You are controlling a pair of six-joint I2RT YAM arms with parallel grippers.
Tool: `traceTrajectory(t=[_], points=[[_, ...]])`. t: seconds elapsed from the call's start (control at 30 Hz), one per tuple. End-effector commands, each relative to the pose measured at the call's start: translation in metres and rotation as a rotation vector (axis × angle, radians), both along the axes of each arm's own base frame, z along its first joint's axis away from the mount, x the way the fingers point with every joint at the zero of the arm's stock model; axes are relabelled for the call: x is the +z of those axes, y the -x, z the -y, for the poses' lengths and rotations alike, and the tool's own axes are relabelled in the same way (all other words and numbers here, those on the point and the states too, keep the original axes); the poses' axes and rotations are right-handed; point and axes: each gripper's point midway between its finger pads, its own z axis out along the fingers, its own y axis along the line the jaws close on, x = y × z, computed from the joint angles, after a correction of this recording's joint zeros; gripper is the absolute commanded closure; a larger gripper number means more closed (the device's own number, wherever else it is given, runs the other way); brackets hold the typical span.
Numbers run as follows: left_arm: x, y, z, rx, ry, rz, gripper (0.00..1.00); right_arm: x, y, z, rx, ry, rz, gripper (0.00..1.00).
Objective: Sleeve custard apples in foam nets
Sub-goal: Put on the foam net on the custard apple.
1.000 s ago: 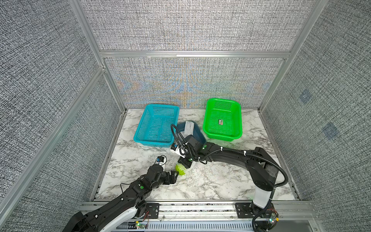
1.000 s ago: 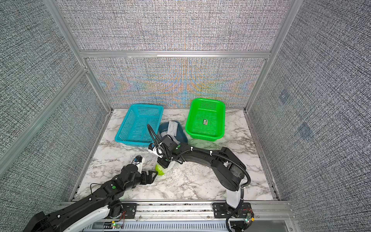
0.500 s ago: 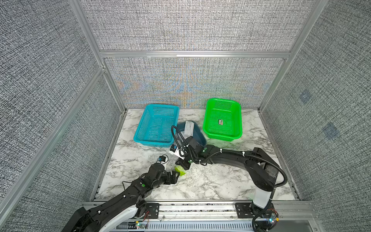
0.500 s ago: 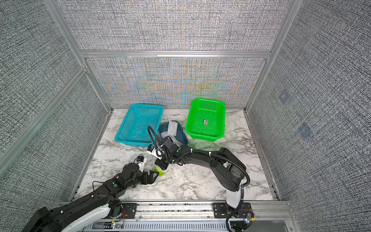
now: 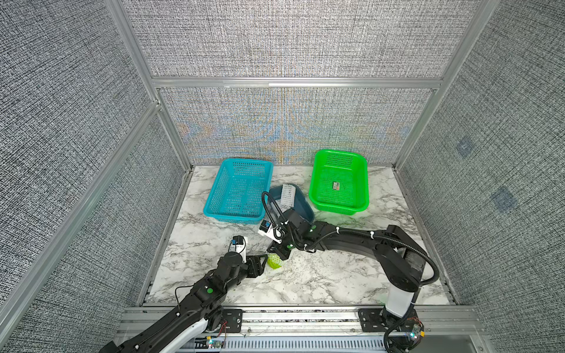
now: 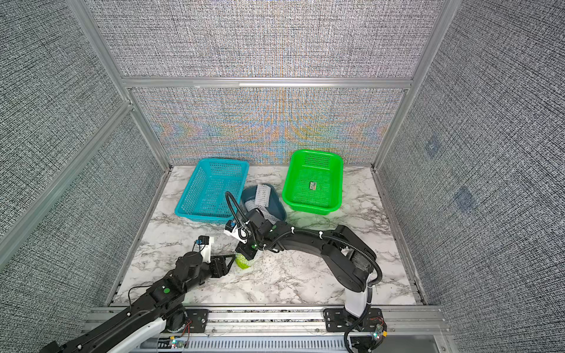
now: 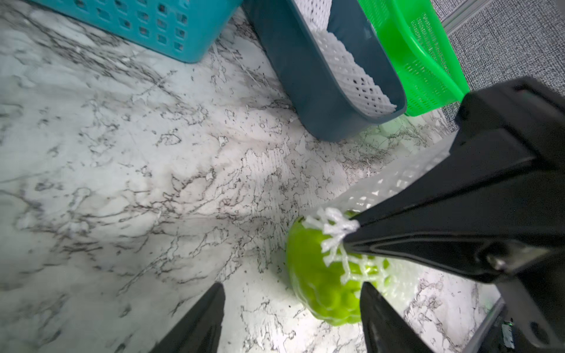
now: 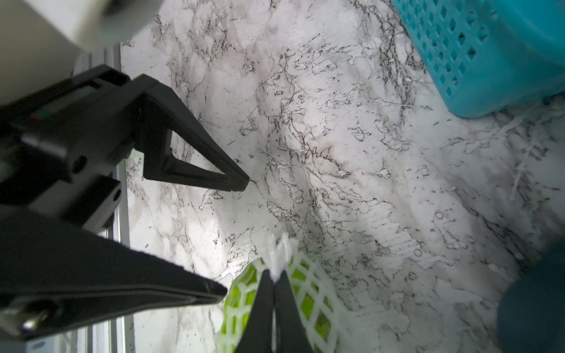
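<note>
The yellow-green custard apple [image 5: 274, 262] [image 6: 243, 263] [image 7: 321, 284] lies on the marble near the front, with a white foam net [image 7: 334, 227] [image 8: 315, 293] partly stretched over it. My right gripper [image 5: 279, 256] [image 6: 249, 253] [image 8: 274, 276] reaches down from behind and is shut on the net's bunched rim. My left gripper [image 5: 263, 265] [image 6: 230, 262] [image 7: 292, 285] is open at table level. The fruit sits just beyond its fingertips, close against one finger [image 7: 379, 308], while the other finger [image 8: 226, 183] stands well apart.
A dark blue bin [image 5: 305, 203] [image 7: 305, 76] with spare foam nets [image 5: 288, 194] [image 7: 345, 70] stands just behind. A turquoise basket [image 5: 237, 215] is at the back left and a green basket [image 5: 336, 208] at the back right. Grey walls enclose the table.
My left gripper has drawn back from the fruit, jaws open. The right gripper has kept its hold on the net and barely moved.
</note>
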Motion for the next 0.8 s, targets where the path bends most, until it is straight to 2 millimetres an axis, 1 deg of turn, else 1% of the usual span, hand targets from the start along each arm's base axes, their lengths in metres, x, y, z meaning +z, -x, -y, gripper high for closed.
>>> traceTrajectory(t=[0.0,0.13,0.27,0.3,0.37,0.4,0.53,0.63,0.77], points=[[0.013,-0.003,0.013,-0.026,0.090,0.027,0.28,-0.038,0.025,0.039,-0.014,0.207,-0.125,1.00],[0.021,-0.004,0.020,-0.049,0.132,0.051,0.28,-0.039,0.026,0.039,-0.012,0.209,-0.126,1.00],[0.017,-0.002,0.020,-0.058,0.121,0.037,0.30,-0.038,0.025,0.037,-0.013,0.202,-0.123,1.00],[0.017,-0.002,0.020,-0.059,0.123,0.037,0.32,-0.038,0.024,0.037,-0.015,0.201,-0.124,1.00],[0.012,-0.001,0.020,-0.059,0.117,0.026,0.40,-0.038,0.024,0.037,-0.016,0.201,-0.125,1.00],[0.010,-0.001,0.020,-0.060,0.113,0.019,0.42,-0.038,0.025,0.037,-0.014,0.201,-0.124,1.00],[0.006,-0.001,0.021,-0.062,0.116,0.012,0.43,-0.038,0.026,0.037,-0.012,0.202,-0.124,1.00],[0.003,-0.001,0.021,-0.063,0.114,0.005,0.46,-0.037,0.027,0.037,-0.009,0.201,-0.123,1.00],[0.003,-0.002,0.021,-0.060,0.111,0.010,0.58,-0.036,0.028,0.036,-0.006,0.194,-0.124,1.00]])
